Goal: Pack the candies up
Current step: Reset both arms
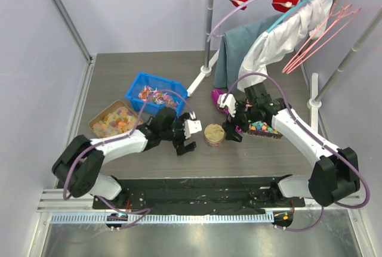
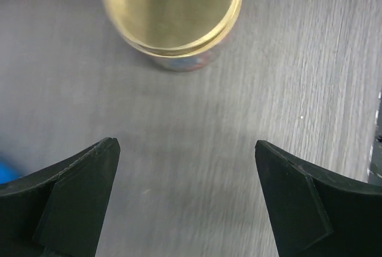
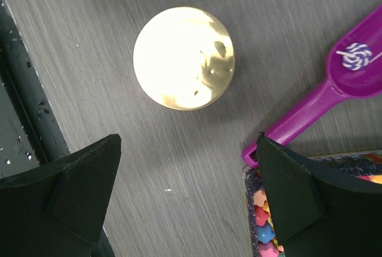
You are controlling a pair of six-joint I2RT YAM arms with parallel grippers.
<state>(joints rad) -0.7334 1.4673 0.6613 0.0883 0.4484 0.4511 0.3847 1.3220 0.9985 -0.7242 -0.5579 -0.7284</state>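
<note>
Both arms are empty-handed. The left fingers (image 2: 71, 197) and right fingers (image 3: 65, 191) are spread wide on either side of the gold-lidded tin (image 1: 214, 133) on the tabletop (image 1: 119, 72). The candies (image 1: 156, 96) sit in the blue bin (image 1: 134, 87) — just past the left wrist.

Robot lab cell: walled table (image 1: 119, 84), prop clothes rack (image 1: 210, 18).
</note>
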